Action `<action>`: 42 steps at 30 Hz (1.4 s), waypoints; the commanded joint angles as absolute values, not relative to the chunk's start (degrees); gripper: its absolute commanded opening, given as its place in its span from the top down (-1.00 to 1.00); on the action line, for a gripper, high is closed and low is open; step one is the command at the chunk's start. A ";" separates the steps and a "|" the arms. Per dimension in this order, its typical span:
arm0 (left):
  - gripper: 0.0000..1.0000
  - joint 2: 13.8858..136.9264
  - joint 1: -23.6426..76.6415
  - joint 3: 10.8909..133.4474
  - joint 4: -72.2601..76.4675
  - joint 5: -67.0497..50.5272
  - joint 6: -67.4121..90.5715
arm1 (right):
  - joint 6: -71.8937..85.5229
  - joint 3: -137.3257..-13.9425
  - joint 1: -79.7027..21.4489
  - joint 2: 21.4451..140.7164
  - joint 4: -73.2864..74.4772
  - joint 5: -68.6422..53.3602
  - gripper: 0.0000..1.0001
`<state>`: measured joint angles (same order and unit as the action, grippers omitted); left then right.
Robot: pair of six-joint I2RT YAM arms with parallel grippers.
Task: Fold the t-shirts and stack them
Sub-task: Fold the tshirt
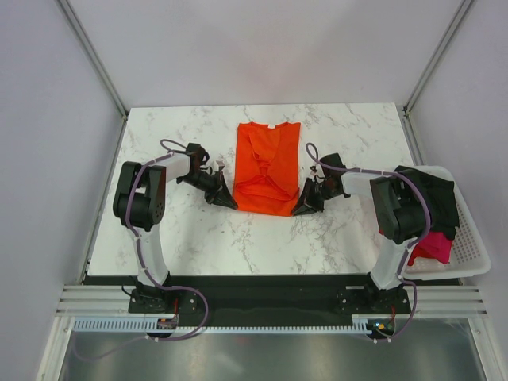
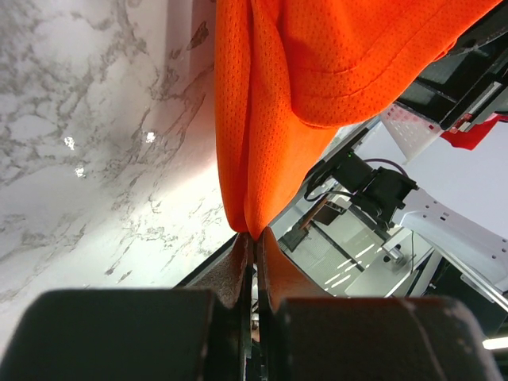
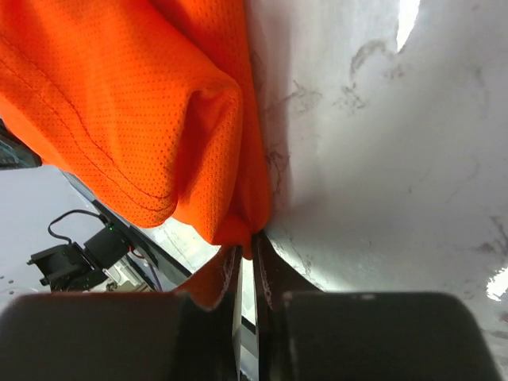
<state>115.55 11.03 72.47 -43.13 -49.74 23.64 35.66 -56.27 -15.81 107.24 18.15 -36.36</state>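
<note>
A bright orange-red t-shirt (image 1: 268,167) lies folded narrow on the marble table (image 1: 190,238), its white neck label at the far end. My left gripper (image 1: 228,200) sits at the shirt's near left corner, shut on the hem. The left wrist view shows the orange cloth (image 2: 317,71) pinched between the left gripper's (image 2: 254,236) tips. At the near right corner, my right gripper (image 1: 304,206) has its jaws nearly together. The right wrist view shows a fold of the orange cloth (image 3: 119,103) caught between the right gripper's (image 3: 248,244) tips.
A white mesh basket (image 1: 474,255) stands at the table's right edge, beside the right arm. A black t-shirt (image 1: 435,197) drapes over its far side and a pink t-shirt (image 1: 434,248) lies inside. White walls and metal posts close in the back corners.
</note>
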 commanded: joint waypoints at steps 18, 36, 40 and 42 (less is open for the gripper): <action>0.95 99.67 11.34 78.14 -47.46 -48.34 19.77 | 27.33 -64.69 -11.51 93.35 31.02 -38.14 1.00; 0.95 107.04 11.43 88.37 -45.44 -44.39 16.18 | 25.32 -72.05 -10.72 99.13 25.14 -36.12 1.00; 0.95 113.45 10.55 101.75 -45.53 -41.06 13.98 | 22.42 -85.84 -9.49 107.30 24.61 -34.90 1.00; 0.95 118.97 10.20 109.75 -45.44 -40.08 13.01 | 21.54 -94.10 -8.97 112.74 24.08 -34.28 1.00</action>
<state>114.52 11.16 100.71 -47.20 -42.92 17.34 24.91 -84.71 -10.02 108.51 28.08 -36.10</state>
